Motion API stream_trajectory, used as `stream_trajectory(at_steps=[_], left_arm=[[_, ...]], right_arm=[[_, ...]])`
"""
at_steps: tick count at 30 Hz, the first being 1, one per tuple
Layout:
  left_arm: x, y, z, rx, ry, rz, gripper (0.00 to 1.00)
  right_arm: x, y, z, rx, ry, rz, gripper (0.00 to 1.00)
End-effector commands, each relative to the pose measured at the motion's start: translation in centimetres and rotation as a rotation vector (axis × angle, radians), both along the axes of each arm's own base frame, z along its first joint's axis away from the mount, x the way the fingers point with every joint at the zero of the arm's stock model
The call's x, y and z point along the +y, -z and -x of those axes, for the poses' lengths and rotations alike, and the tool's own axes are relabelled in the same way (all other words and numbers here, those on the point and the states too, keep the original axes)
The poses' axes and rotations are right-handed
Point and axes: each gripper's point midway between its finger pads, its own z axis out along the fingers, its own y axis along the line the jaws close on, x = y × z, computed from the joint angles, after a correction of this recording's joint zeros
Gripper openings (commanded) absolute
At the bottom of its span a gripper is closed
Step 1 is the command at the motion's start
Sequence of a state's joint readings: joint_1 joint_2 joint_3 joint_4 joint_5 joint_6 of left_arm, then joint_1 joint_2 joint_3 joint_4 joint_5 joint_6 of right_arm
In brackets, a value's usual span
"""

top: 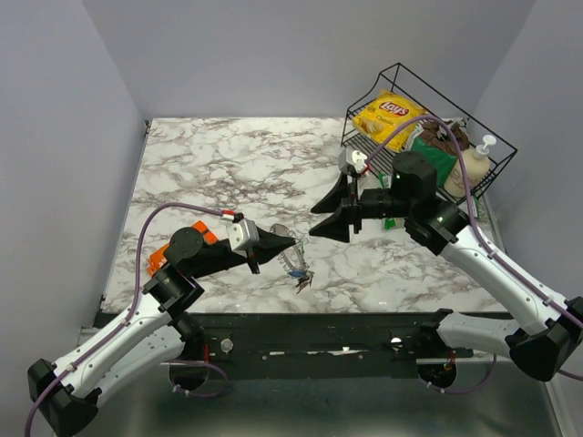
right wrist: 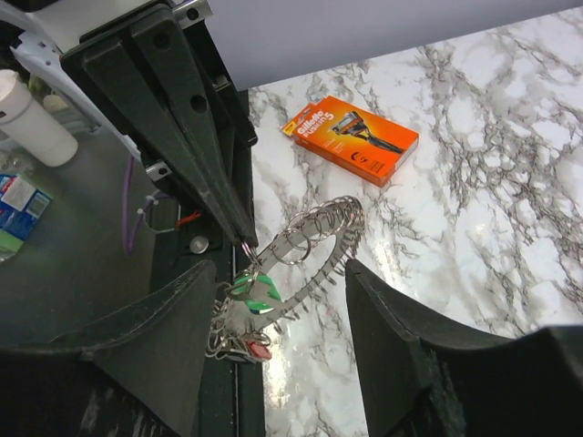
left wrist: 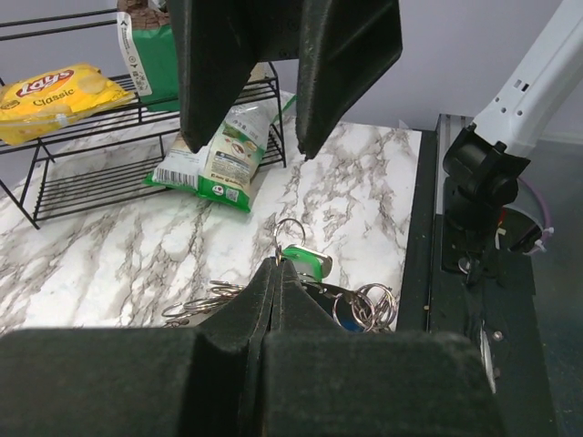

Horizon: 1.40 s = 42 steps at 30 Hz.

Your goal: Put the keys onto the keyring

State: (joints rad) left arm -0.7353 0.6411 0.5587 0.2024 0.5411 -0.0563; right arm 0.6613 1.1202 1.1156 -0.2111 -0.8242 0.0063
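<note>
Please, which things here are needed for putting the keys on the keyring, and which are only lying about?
Needed: keyring, green key, red key, left gripper (pinching the green key's ring), right gripper (open).
Lying about: razor box, wire basket, Lay's chips, green bag, pump bottle.

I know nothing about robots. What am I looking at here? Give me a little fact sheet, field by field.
left hand: shut, pinching the small ring on the green key
right hand: open, holding nothing, pointed at the left hand
keyring: silvery loop strung with rings, next to the green key
red key: hanging with the rings below the green key
table: white marble pattern
basket: black wire, far right corner, holds a chips bag and a pump bottle
orange box: lying flat, apart from the keys
</note>
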Motion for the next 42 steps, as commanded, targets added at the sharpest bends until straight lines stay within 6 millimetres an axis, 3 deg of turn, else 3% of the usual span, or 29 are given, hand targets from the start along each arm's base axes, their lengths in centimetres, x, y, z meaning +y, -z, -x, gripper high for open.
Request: stream_trajectory(at_steps=[1,8,23,32,42], left_arm=[[0.2,-2.1,-0.2,-0.083,-0.017,0.047,0.00],[0.2,-2.0,-0.2,-0.087,-0.019,0.041,0.00],[0.4,-1.8,-0.4,-0.088,-0.035,0.032,0.00],[0.4,-1.7,-0.5,-0.085,-0.038,0.030,0.00],[0.4,-1.9,-0.6,-0.082,-0.045,0.035,0.00]], right_arm=[[0.6,0.0,0.7,0.081,-0.062,0.007,0.63],[0.9,0.4,0.5,0.118,-0.063,0.024,0.53],[1.8,2.5,1.8,0.199,-0.128,0.071,0.45],[1.7,2.9,1.9,0.198,-0.127,0.078,0.19],[1.5,3.1,2.3,0.187,-0.146,0.078,0.01]])
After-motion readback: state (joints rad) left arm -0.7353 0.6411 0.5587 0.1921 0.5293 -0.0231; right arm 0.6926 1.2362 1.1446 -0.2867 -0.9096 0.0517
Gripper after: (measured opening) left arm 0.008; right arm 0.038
